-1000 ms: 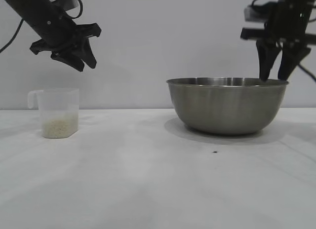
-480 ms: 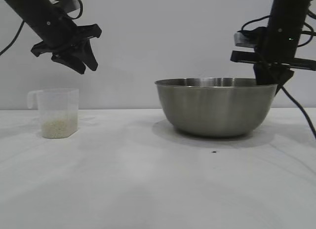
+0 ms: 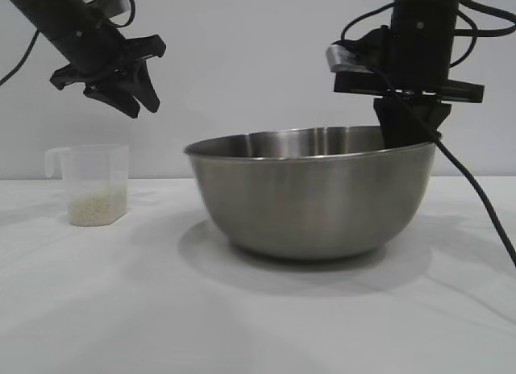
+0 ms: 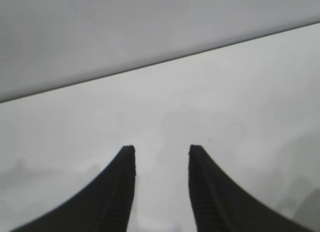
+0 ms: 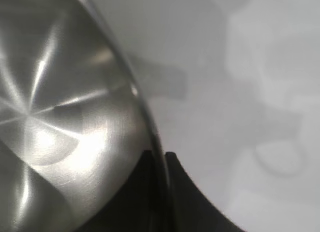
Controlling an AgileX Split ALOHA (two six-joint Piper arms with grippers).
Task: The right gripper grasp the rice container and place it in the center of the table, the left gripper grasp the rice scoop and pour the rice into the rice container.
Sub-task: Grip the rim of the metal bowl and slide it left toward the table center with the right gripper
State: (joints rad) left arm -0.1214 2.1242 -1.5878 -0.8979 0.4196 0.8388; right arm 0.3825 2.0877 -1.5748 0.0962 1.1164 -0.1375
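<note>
Steel catches the light: the wide round brushed stainless rice container [image 3: 310,198] sits mid-table, tipped slightly, its right rim pinched between the closed fingers of the black right gripper [image 3: 407,136], one inside and one outside. Far left, the clear plastic rice scoop [image 3: 93,184] holds off-white rice [image 3: 97,206]; above it hangs the black left gripper [image 3: 139,98], fingers parted and empty, over the white table [image 3: 121,309].

Exterior cam: low, near table [image 3: 242,326] level, facing both arms head-on against a plain wall, mid-range. Left wrist cam: looks obliquely down past the left gripper [image 4: 161,151] at bare tabletop and the wall edge, from well above. Right wrist cam: points straight down, very close over the rice container [image 5: 60,117] rim. Overlap: exterior and right wrist share the bowl; all three share the tabletop.
</note>
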